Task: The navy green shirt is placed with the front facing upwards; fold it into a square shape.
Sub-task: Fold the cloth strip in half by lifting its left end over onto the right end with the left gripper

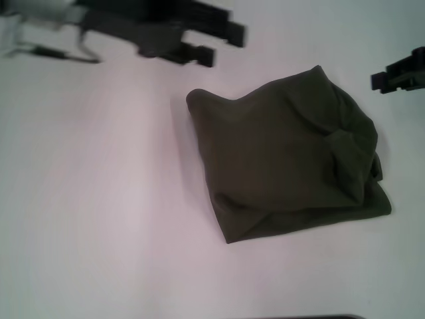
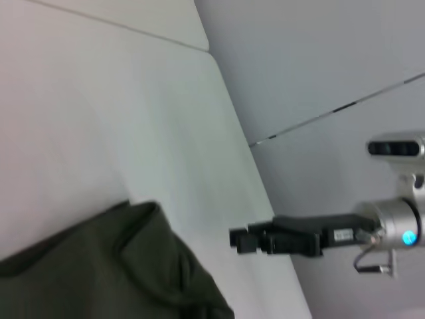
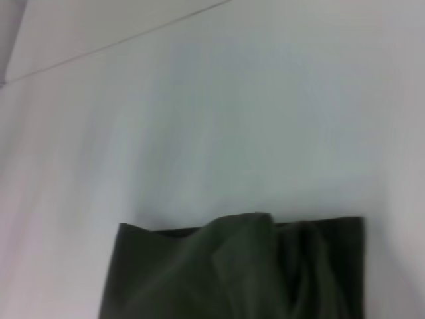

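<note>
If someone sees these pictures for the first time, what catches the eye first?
The dark olive-green cotton shirt, folded into a rumpled, roughly square bundle, lies right of centre on the pale white table. The black left gripper hangs beyond its far left corner, and the black right gripper shows at the right edge, both clear of the cloth.

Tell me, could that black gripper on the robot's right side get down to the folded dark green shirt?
Probably yes: the right gripper hovers just beyond the dark green shirt, apart from it, with only bare white table between.

The left gripper (image 1: 222,43) is held raised near the top centre with its fingers parted, while the right gripper (image 1: 380,81) is seen at the far right edge.
</note>
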### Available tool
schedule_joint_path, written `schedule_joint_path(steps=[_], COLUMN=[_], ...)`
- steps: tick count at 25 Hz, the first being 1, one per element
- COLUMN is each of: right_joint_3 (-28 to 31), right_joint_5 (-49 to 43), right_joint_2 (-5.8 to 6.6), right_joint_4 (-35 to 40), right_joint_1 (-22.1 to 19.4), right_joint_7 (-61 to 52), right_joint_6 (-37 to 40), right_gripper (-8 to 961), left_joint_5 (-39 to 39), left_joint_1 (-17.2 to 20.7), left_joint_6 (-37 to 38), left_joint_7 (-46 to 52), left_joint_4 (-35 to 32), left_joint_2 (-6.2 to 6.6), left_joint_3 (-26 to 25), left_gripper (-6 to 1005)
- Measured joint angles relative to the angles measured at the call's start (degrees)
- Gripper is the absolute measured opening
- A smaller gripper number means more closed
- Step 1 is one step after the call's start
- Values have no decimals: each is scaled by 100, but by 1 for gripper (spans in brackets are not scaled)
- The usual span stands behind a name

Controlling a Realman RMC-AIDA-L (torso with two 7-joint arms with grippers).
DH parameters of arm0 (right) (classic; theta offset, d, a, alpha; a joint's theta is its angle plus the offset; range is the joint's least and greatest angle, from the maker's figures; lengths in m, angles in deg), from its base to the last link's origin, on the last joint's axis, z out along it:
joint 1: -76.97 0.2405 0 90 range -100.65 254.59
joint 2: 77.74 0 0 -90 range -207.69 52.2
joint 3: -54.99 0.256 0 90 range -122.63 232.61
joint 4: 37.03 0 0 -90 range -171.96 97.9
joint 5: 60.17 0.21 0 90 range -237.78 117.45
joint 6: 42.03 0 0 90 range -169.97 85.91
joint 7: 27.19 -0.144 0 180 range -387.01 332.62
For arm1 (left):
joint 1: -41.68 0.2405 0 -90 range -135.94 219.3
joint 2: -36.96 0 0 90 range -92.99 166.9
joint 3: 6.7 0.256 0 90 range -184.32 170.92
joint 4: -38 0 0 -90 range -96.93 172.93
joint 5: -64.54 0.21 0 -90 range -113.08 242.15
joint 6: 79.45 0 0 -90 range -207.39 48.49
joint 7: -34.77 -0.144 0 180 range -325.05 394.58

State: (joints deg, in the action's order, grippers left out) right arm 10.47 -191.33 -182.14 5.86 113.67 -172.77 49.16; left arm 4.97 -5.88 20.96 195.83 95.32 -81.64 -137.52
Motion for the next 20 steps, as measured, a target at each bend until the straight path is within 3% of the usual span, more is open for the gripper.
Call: schedule_joint_path(steps=[5,8,14,20], right_joint_3=[-48,-83,-314,-387], right_joint_5=[-65,-163,-201,-208], right_joint_2=[-175,-295,-391,-445], right_joint_4=[-33,-36,-43,-6], right_joint_1=[186,309,692,908], right_joint_7=[-8,-11,-82,-186], right_joint_6=[40,164,648,841], right_gripper=[245,280,286,292], left_joint_5=[-120,-121,-132,-55], left_joint_1=[582,928,1250,1261], left_joint_6=[356,331,374,409], left_joint_7=[-483,-633,-943,-971], left_joint_4=[-353,-552,-632,-880], left_joint_2=[316,431,414,394], left_joint_3=[-440,-511,-911,-559], left_gripper=[708,708,707,707])
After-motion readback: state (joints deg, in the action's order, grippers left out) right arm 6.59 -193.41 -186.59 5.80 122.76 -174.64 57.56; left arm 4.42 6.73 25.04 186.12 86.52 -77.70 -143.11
